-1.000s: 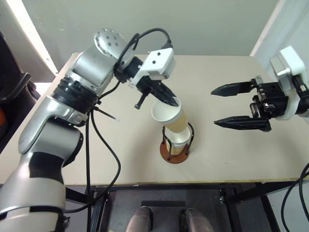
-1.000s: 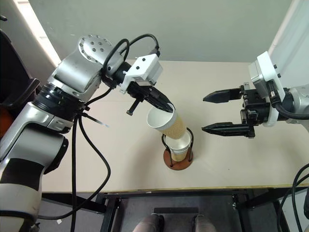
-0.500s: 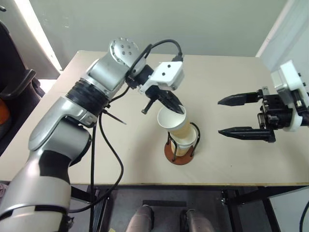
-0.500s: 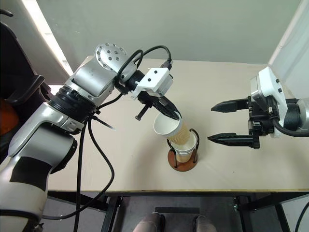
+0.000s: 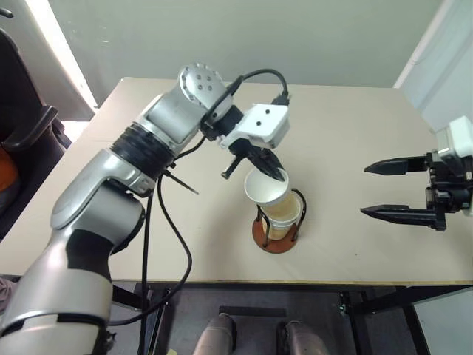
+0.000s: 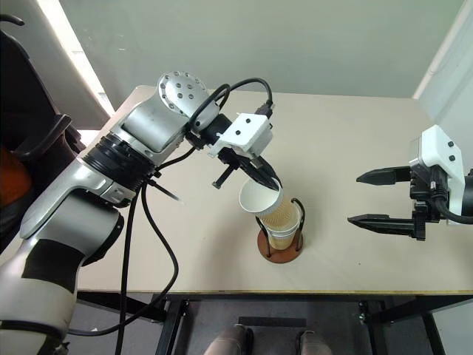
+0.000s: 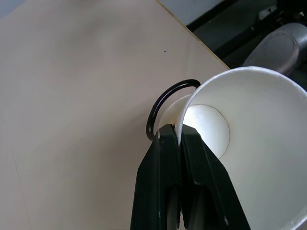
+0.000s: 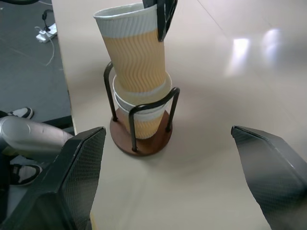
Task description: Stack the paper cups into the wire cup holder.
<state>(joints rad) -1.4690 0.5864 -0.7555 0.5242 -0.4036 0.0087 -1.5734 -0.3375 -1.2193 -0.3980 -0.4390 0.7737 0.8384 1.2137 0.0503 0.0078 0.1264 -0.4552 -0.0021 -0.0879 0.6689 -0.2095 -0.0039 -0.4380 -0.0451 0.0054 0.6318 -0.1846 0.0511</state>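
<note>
On the beige table [image 5: 355, 133], near its front edge, stands the wire cup holder [image 8: 141, 136] with nested paper cups [image 8: 144, 108]. My left gripper [image 5: 276, 172] pinches the tilted top cup's [image 5: 266, 186] rim; my right gripper [image 5: 395, 190] hangs spread, well right.

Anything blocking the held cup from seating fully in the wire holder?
Nothing visible. The left tool pinches the rim of the top cup, which is already partway into the cups nested in the wire cup holder, tilted. The wire loops sit outside the cup. The right tool stands open, well aside.
</note>
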